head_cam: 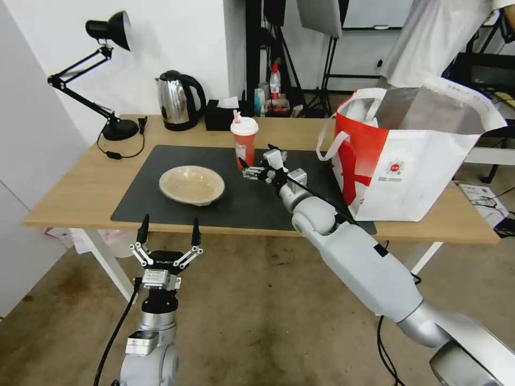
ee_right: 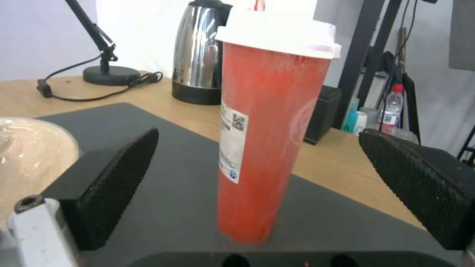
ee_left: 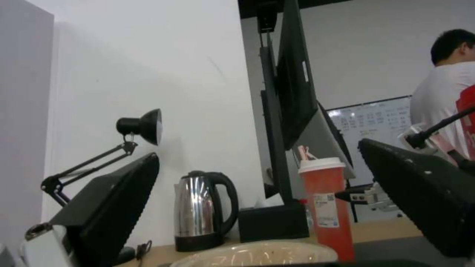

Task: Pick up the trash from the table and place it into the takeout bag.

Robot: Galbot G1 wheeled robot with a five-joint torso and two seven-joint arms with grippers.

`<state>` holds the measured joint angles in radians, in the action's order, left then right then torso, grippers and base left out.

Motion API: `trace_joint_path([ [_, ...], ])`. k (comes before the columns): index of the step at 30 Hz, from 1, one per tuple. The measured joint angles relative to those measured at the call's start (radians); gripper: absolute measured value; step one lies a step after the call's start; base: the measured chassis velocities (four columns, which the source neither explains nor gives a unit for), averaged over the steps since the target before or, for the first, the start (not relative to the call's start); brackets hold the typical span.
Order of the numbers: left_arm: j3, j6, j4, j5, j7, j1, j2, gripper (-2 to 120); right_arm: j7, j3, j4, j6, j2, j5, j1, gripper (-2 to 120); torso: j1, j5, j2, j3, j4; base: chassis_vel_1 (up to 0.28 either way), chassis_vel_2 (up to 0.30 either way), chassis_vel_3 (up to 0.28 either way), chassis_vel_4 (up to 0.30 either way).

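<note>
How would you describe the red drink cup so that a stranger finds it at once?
Look at the light-wood table and its dark grey rectangular mat. At the mat's far edge, before the black tissue box, stands the tall red drink cup. Unlike the shallow beige bowl, it is upright, with a white lid and straw.

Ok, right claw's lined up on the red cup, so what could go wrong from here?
1. The tall red drink cup with white lid stands upright just ahead of the open right claw fingers, not yet gripped; an off-centre close could tip it.
2. The shallow beige bowl sits close beside it on the dark grey mat; a swing might clip it.
3. The left claw waits open in front of the table edge.
</note>
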<state>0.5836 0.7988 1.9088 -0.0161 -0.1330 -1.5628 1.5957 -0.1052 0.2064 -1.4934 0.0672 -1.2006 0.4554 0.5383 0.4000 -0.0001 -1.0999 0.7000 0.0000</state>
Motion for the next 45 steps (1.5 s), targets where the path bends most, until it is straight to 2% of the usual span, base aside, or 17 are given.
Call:
trace_joint_path([
  [45,-0.001,0.001,-0.010,-0.005,0.001,-0.003,0.000,100,0.031,0.047,0.199,-0.053,-0.082,-0.047,-0.096,100,0.000,0.0000,0.000,0.000,0.0000,0.000,0.000,0.000,0.000],
])
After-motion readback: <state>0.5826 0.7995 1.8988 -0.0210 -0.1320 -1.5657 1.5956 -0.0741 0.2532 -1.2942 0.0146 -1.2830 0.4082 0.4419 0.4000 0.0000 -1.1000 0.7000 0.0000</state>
